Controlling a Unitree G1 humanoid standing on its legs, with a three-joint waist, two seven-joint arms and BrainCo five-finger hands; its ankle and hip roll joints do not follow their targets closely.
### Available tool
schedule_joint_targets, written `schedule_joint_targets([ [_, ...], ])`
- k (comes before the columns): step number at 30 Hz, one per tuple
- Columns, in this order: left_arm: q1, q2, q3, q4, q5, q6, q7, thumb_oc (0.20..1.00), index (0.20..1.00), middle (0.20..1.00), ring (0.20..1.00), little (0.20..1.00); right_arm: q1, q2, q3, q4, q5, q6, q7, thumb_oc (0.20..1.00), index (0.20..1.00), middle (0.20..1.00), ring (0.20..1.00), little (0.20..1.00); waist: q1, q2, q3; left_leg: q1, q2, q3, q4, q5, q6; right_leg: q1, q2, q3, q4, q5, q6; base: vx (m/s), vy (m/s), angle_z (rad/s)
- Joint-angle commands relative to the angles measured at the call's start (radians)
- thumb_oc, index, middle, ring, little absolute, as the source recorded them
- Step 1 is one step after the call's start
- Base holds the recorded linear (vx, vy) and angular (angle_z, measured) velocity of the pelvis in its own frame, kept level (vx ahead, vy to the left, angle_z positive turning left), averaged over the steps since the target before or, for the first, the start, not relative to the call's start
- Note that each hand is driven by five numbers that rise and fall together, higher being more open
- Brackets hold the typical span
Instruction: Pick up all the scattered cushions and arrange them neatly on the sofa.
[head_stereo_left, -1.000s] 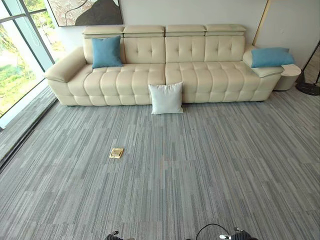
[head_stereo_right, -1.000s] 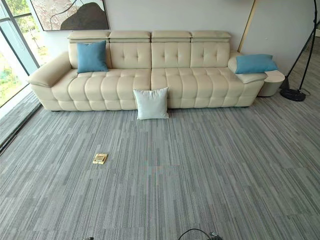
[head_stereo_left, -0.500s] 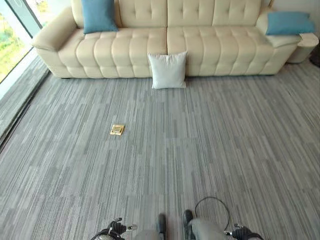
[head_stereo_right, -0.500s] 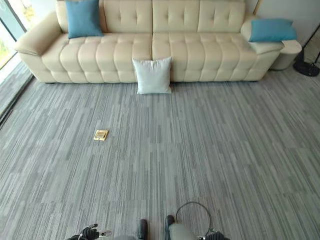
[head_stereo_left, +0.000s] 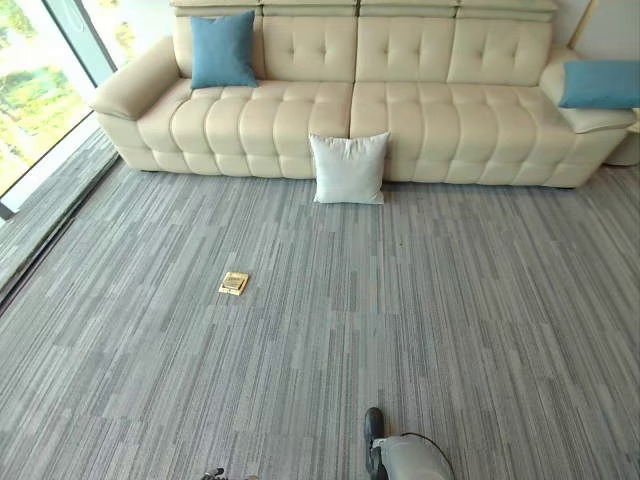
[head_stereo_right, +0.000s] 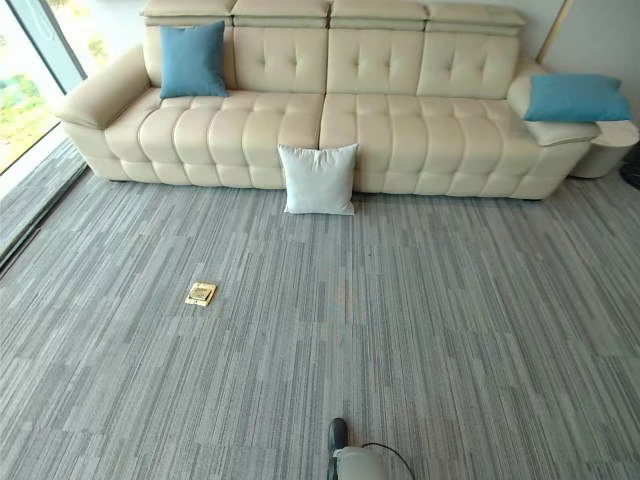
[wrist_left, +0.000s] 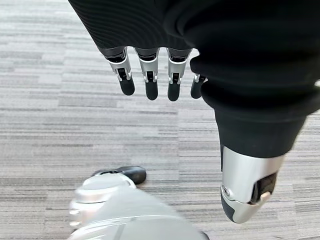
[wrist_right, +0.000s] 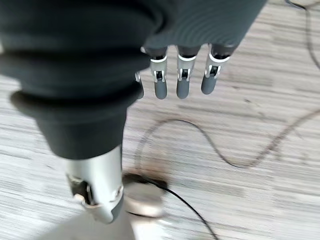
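A white cushion (head_stereo_left: 349, 168) stands on the grey carpet, leaning against the front of the cream sofa (head_stereo_left: 420, 130) near its middle. One blue cushion (head_stereo_left: 222, 49) sits upright on the sofa's left seat against the backrest. Another blue cushion (head_stereo_left: 600, 83) lies on the sofa's right armrest. My left hand (wrist_left: 150, 65) hangs over the carpet with straight fingers and holds nothing. In its own wrist view my right hand (wrist_right: 182, 60) also hangs open above the carpet, empty. Both hands are far from the cushions.
A small yellow-brown floor plate (head_stereo_left: 234, 283) sits in the carpet left of centre. Floor-to-ceiling windows (head_stereo_left: 40, 90) run along the left. A round white side table (head_stereo_right: 612, 148) stands by the sofa's right end. Wide carpet lies between me and the sofa.
The whole picture has shifted: the camera has tilted and swung, so the sofa sits lower and more of its backrest shows. The cushions have not moved.
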Motion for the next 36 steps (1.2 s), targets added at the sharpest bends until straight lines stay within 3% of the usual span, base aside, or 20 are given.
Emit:
schedule_joint_targets([
  [1, -0.076, 0.034, 0.033, -0.027, -0.056, -0.008, 0.008, 1.0, 1.0, 1.0, 1.0, 1.0, -0.059, -0.055, 0.022, -0.028, 0.033, -0.018, -0.002, 1.0, 1.0, 1.0, 1.0, 1.0, -0.006, 0.014, 0.061, 0.113, -0.079, 0.039, 0.101, 0.327, -0.003, -0.001, -0.007, 0.048, -0.05, 0.033, 0.01, 0.62, -0.234, -0.95],
  [2, -0.065, 0.043, 0.056, -0.039, -0.094, -0.01, 0.018, 1.0, 1.0, 1.0, 1.0, 1.0, -0.077, -0.068, 0.031, -0.034, 0.026, -0.01, -0.008, 1.0, 1.0, 1.0, 1.0, 1.0, 0.044, -0.018, 0.083, -0.015, -0.092, 0.116, 0.295, 0.247, 0.045, 0.088, -0.018, 0.099, -0.06, -0.013, -0.007, 0.83, -0.256, -0.65],
  [3, -0.06, 0.041, 0.059, -0.036, -0.1, -0.012, 0.02, 1.0, 1.0, 1.0, 1.0, 1.0, -0.08, -0.07, 0.039, -0.038, 0.024, -0.008, -0.008, 1.0, 1.0, 1.0, 1.0, 1.0, 0.06, -0.02, 0.084, -0.063, -0.083, 0.138, 0.279, 0.215, 0.06, 0.123, -0.019, 0.119, -0.065, -0.034, -0.009, 0.84, -0.2, -0.18],
  [7, -0.05, 0.042, 0.055, -0.026, -0.098, -0.011, 0.022, 1.0, 1.0, 1.0, 1.0, 1.0, -0.077, -0.064, 0.06, -0.043, 0.009, -0.013, -0.014, 1.0, 1.0, 1.0, 1.0, 1.0, 0.107, -0.023, 0.079, -0.212, -0.062, 0.166, -0.015, 0.167, 0.093, 0.224, -0.018, 0.163, -0.075, -0.103, 0.004, 0.54, 0.01, -0.45],
  [8, -0.05, 0.043, 0.049, -0.026, -0.092, -0.009, 0.022, 1.0, 1.0, 1.0, 1.0, 1.0, -0.076, -0.064, 0.066, -0.046, 0.005, -0.016, -0.016, 1.0, 1.0, 1.0, 1.0, 1.0, 0.116, -0.015, 0.075, -0.204, -0.048, 0.165, -0.179, 0.178, 0.093, 0.249, -0.016, 0.16, -0.075, -0.125, 0.009, 0.81, 0.133, -0.35],
  [9, -0.056, 0.046, 0.034, -0.037, -0.088, -0.01, 0.022, 1.0, 1.0, 1.0, 1.0, 1.0, -0.08, -0.071, 0.078, -0.054, -0.005, -0.018, -0.023, 1.0, 1.0, 1.0, 1.0, 1.0, 0.131, 0.011, 0.067, -0.215, -0.005, 0.134, -0.453, 0.254, 0.073, 0.298, 0.004, 0.157, -0.082, -0.169, 0.01, 0.62, 0.109, -0.25],
  [12, -0.062, 0.043, 0.018, -0.036, -0.085, -0.011, 0.027, 1.0, 1.0, 1.0, 1.0, 1.0, -0.091, -0.072, 0.089, -0.064, -0.016, -0.025, -0.032, 1.0, 1.0, 1.0, 1.0, 1.0, 0.151, 0.007, 0.067, -0.284, 0.009, 0.122, -0.616, 0.275, 0.048, 0.387, -0.002, 0.176, -0.073, -0.228, 0.014, 0.66, 0.118, 0.08],
  [17, -0.023, 0.044, 0.033, -0.007, -0.069, -0.006, 0.02, 1.0, 1.0, 1.0, 1.0, 1.0, -0.085, -0.054, 0.094, -0.07, -0.039, -0.019, -0.016, 1.0, 1.0, 1.0, 1.0, 1.0, 0.186, -0.001, 0.015, -0.272, 0.006, 0.136, -0.616, 0.347, 0.054, 0.455, -0.043, 0.23, -0.024, -0.245, 0.049, 0.64, 0.212, -0.39],
  [19, -0.019, 0.045, 0.03, -0.004, -0.049, 0.0, 0.021, 1.0, 1.0, 1.0, 1.0, 1.0, -0.073, -0.044, 0.096, -0.069, -0.06, -0.017, -0.015, 1.0, 1.0, 1.0, 1.0, 1.0, 0.197, -0.015, -0.009, -0.249, -0.026, 0.147, -0.582, 0.376, 0.073, 0.421, -0.09, 0.223, 0.093, -0.145, 0.09, 0.39, 0.191, -0.08],
  [20, -0.019, 0.045, 0.03, -0.004, -0.049, 0.0, 0.021, 1.0, 1.0, 1.0, 1.0, 1.0, -0.073, -0.044, 0.096, -0.069, -0.06, -0.017, -0.015, 1.0, 1.0, 1.0, 1.0, 1.0, 0.197, -0.015, -0.01, -0.249, -0.026, 0.147, -0.582, 0.376, 0.073, 0.421, -0.09, 0.223, 0.093, -0.145, 0.09, 0.52, 0.237, -0.18],
  [21, -0.014, 0.054, 0.027, -0.006, -0.032, 0.005, 0.016, 1.0, 1.0, 1.0, 1.0, 1.0, -0.065, -0.038, 0.091, -0.077, -0.056, -0.019, -0.01, 1.0, 1.0, 1.0, 1.0, 1.0, 0.192, -0.032, -0.006, -0.197, -0.057, 0.148, -0.564, 0.33, 0.112, 0.33, -0.113, 0.242, 0.327, 0.035, 0.113, 0.46, 0.222, -0.34],
  [23, -0.026, 0.065, 0.02, -0.022, -0.033, 0.005, 0.017, 1.0, 1.0, 1.0, 1.0, 1.0, -0.07, -0.04, 0.095, -0.081, -0.052, -0.019, -0.014, 1.0, 1.0, 1.0, 1.0, 1.0, 0.171, -0.019, 0.013, -0.128, -0.074, 0.132, -0.573, 0.284, 0.149, 0.236, -0.105, 0.244, 0.53, 0.164, 0.12, 0.53, 0.259, -0.08],
  [24, -0.033, 0.072, 0.013, -0.033, -0.027, 0.007, 0.018, 1.0, 1.0, 1.0, 1.0, 1.0, -0.072, -0.037, 0.095, -0.089, -0.049, -0.019, -0.017, 1.0, 1.0, 1.0, 1.0, 1.0, 0.16, -0.01, 0.021, -0.092, -0.075, 0.128, -0.581, 0.263, 0.163, 0.193, -0.097, 0.238, 0.602, 0.188, 0.115, 0.74, 0.312, 0.37],
  [25, -0.049, 0.076, 0.005, -0.052, -0.029, 0.003, 0.02, 1.0, 1.0, 1.0, 1.0, 1.0, -0.067, -0.032, 0.092, -0.088, -0.046, -0.02, -0.019, 1.0, 1.0, 1.0, 1.0, 1.0, 0.128, 0.015, 0.047, 0.014, -0.081, 0.092, -0.599, 0.211, 0.188, 0.035, -0.07, 0.2, 0.739, 0.079, 0.086, 0.57, 0.236, 0.33],
  [26, -0.049, 0.075, 0.005, -0.052, -0.029, 0.003, 0.02, 1.0, 1.0, 1.0, 1.0, 1.0, -0.067, -0.032, 0.092, -0.088, -0.046, -0.02, -0.019, 1.0, 1.0, 1.0, 1.0, 1.0, 0.128, 0.017, 0.046, 0.012, -0.079, 0.091, -0.599, 0.212, 0.187, 0.034, -0.068, 0.199, 0.737, 0.081, 0.086, 0.58, 0.188, 0.28],
  [28, -0.064, 0.075, 0.001, -0.08, -0.041, -0.004, 0.025, 1.0, 1.0, 1.0, 1.0, 1.0, -0.066, -0.034, 0.089, -0.081, -0.046, -0.018, -0.019, 1.0, 1.0, 1.0, 1.0, 1.0, 0.102, 0.028, 0.071, 0.105, -0.084, 0.053, -0.596, 0.15, 0.188, -0.076, -0.061, 0.104, 0.573, -0.04, 0.058, 0.57, 0.005, 0.45],
  [30, -0.072, 0.074, 0.006, -0.097, -0.047, -0.013, 0.031, 1.0, 1.0, 1.0, 1.0, 1.0, -0.071, -0.038, 0.085, -0.073, -0.042, -0.014, -0.018, 1.0, 1.0, 1.0, 1.0, 1.0, 0.071, 0.015, 0.087, 0.19, -0.109, 0.01, -0.606, 0.096, 0.176, -0.145, -0.041, 0.07, 0.247, 0.002, 0.086, 0.65, -0.077, 0.49],
  [31, -0.072, 0.074, 0.006, -0.097, -0.047, -0.013, 0.031, 1.0, 1.0, 1.0, 1.0, 1.0, -0.071, -0.038, 0.085, -0.073, -0.042, -0.014, -0.018, 1.0, 1.0, 1.0, 1.0, 1.0, 0.069, 0.019, 0.091, 0.197, -0.104, 0.008, -0.607, 0.093, 0.176, -0.134, -0.037, 0.066, 0.239, 0.004, 0.085, 0.5, -0.096, 0.18],
  [33, -0.085, 0.069, 0.014, -0.089, -0.039, -0.024, 0.032, 1.0, 1.0, 1.0, 1.0, 1.0, -0.065, -0.036, 0.079, -0.059, -0.052, -0.005, -0.02, 1.0, 1.0, 1.0, 1.0, 1.0, 0.036, 0.007, 0.094, 0.275, -0.116, -0.024, -0.616, 0.038, 0.155, -0.174, -0.034, 0.049, -0.026, 0.07, 0.128, 0.55, -0.108, 0.38],
  [36, -0.089, 0.061, 0.018, -0.079, -0.025, -0.027, 0.034, 1.0, 1.0, 1.0, 1.0, 1.0, -0.056, -0.036, 0.075, -0.051, -0.066, -0.002, -0.023, 1.0, 1.0, 1.0, 1.0, 1.0, 0.013, 0.013, 0.09, 0.331, -0.109, -0.045, -0.616, -0.005, 0.143, -0.196, -0.029, 0.009, -0.113, 0.094, 0.145, 0.67, -0.166, 0.46],
])
